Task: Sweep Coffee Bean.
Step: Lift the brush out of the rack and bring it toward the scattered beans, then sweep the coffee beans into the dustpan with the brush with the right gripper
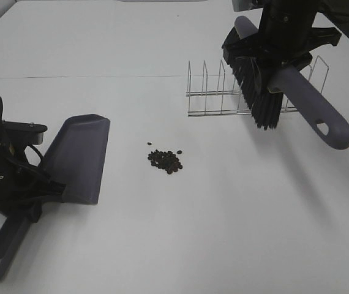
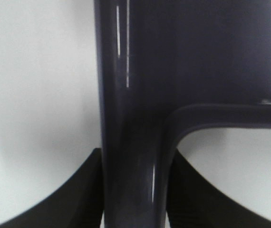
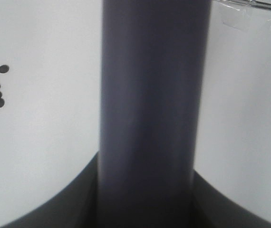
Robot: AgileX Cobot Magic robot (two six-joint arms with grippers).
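Both tools are gripped, yet no sweeping is done, by my judgement. Nearest me, my left gripper [image 1: 30,197] is clamped on the handle of the dustpan [image 1: 79,159], and its pan rests on the table [image 1: 223,239]. The coffee bean [image 1: 165,161] cluster lies mid-table just beyond, near the pan but apart from it, and I see none on it. Farthest, my right gripper [image 1: 275,64] is closed around the brush [image 1: 261,98], bristles down by the wire rack [image 1: 210,92], well apart from the beans. Everything remains: bring the brush over, then push the beans into the pan.
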